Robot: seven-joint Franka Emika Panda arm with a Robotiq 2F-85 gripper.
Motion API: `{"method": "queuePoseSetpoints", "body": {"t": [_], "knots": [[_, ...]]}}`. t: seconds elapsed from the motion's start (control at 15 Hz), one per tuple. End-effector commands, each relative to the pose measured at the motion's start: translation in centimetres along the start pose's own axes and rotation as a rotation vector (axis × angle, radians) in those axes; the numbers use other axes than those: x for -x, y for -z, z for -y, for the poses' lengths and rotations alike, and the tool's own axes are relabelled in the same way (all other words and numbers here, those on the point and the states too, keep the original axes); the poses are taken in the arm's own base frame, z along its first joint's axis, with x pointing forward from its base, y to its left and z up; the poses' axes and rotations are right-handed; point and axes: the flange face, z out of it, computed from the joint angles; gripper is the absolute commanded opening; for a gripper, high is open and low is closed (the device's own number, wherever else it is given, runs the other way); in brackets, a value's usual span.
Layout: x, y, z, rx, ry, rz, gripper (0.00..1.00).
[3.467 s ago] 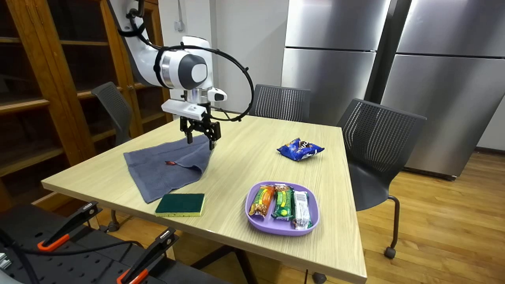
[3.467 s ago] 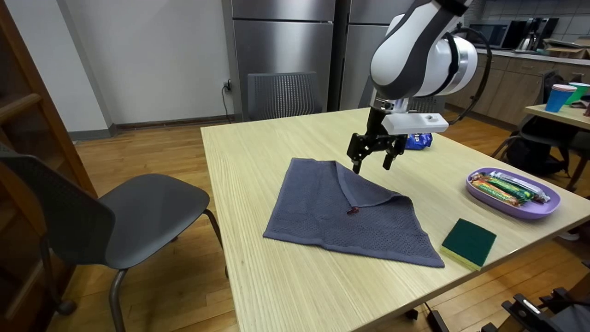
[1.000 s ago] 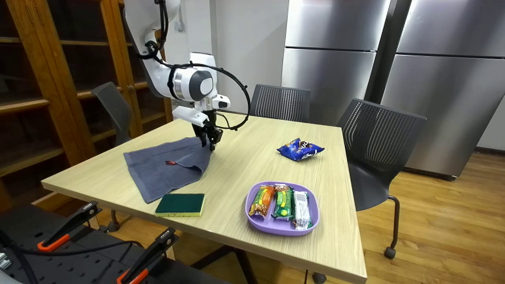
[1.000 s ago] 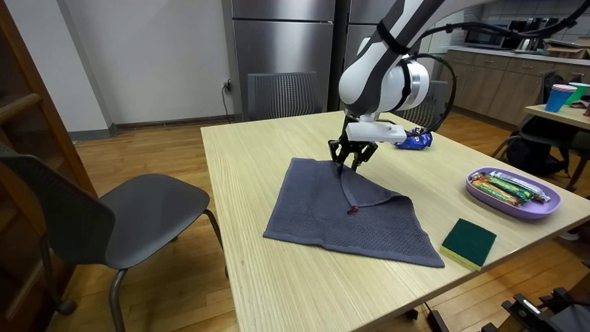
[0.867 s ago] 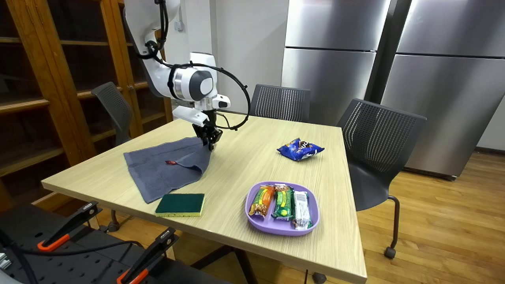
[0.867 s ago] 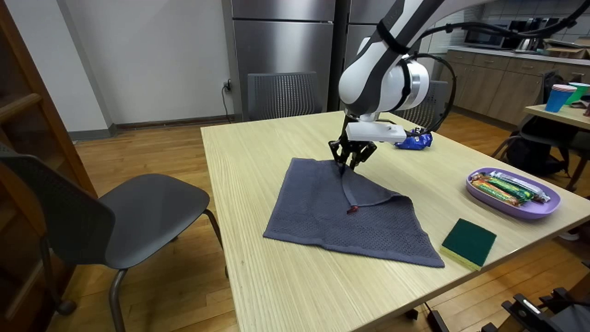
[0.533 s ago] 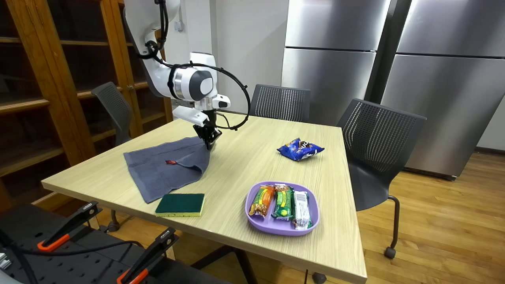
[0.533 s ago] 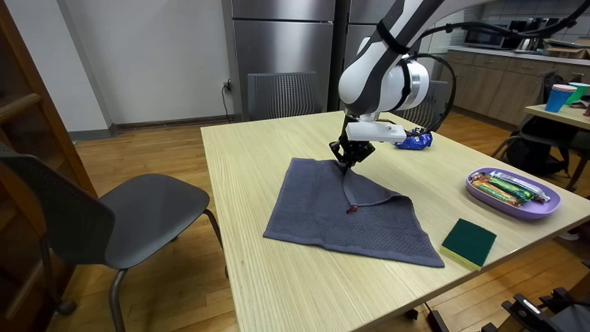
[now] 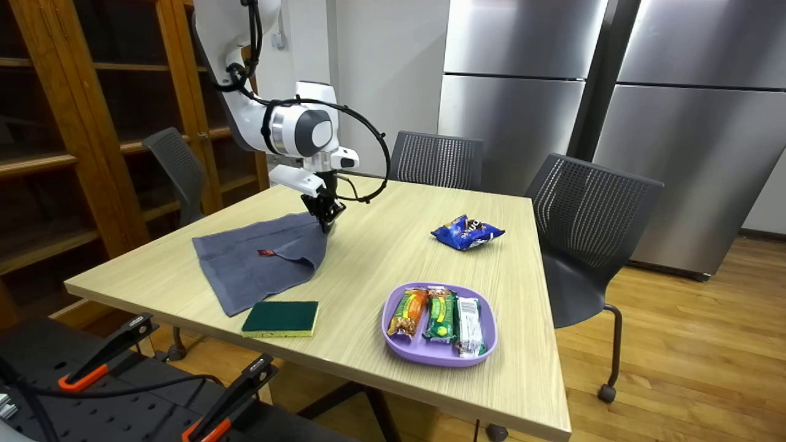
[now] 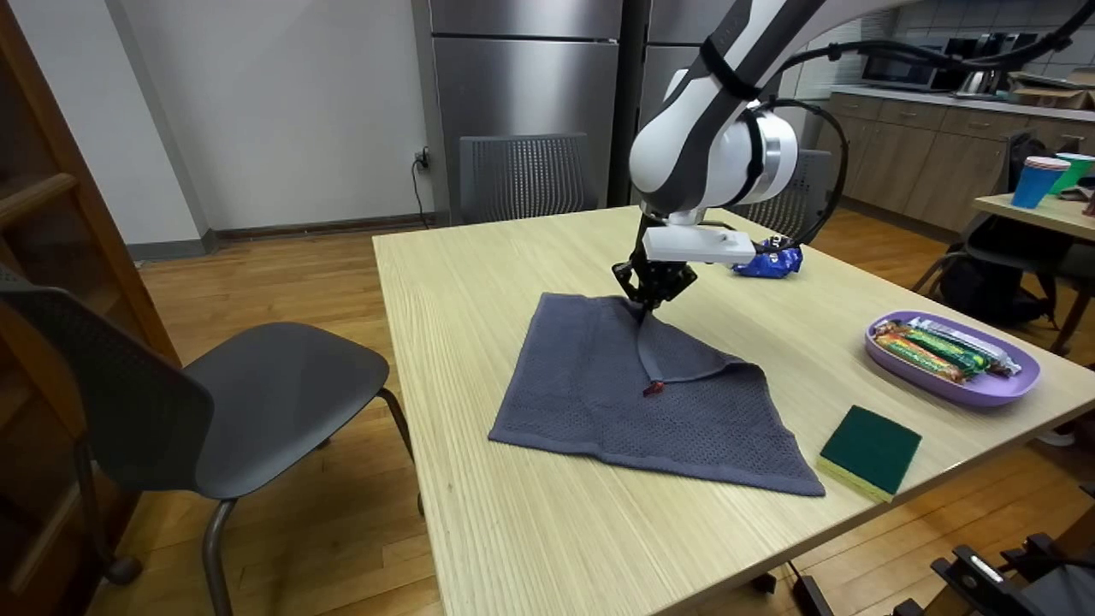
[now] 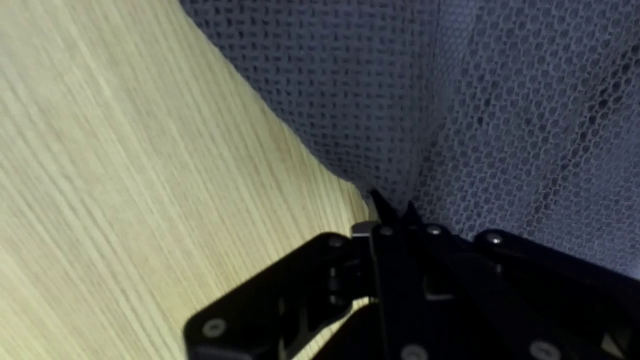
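Three bars [image 9: 441, 316] in a purple tray [image 9: 424, 354], sponge [image 9: 281, 317] beside blue-grey cloth [image 10: 629, 423].

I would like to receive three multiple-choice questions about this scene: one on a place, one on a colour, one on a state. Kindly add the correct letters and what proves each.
1. Where do the wrapped snack bars lie?
A. On a chair
B. On the purple plate
C. On the floor

2. What colour is the upper face of the sponge?
A. Dark green
B. Red
C. White

3. What is the state of the pincer?
A. Wide open
B. Shut on the sponge
C. Shut on the towel

1: B, both exterior views show them inside its rim.
2: A, that face shows dark green in both exterior views.
3: C, the wrist view shows it closed, pinching the folded cloth.
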Motion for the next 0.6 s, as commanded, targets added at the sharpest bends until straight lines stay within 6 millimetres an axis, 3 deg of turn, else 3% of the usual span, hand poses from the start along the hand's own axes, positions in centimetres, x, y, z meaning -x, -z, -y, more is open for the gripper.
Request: {"method": "queuePoseSetpoints", "body": {"t": [0.0,0.53], "knots": [[0.5,1.6,-0.9,-0.004,-0.020,0.017,0.01],[-0.5,3.9,-3.7,-0.014,-0.051,-0.015,0.01]]}}
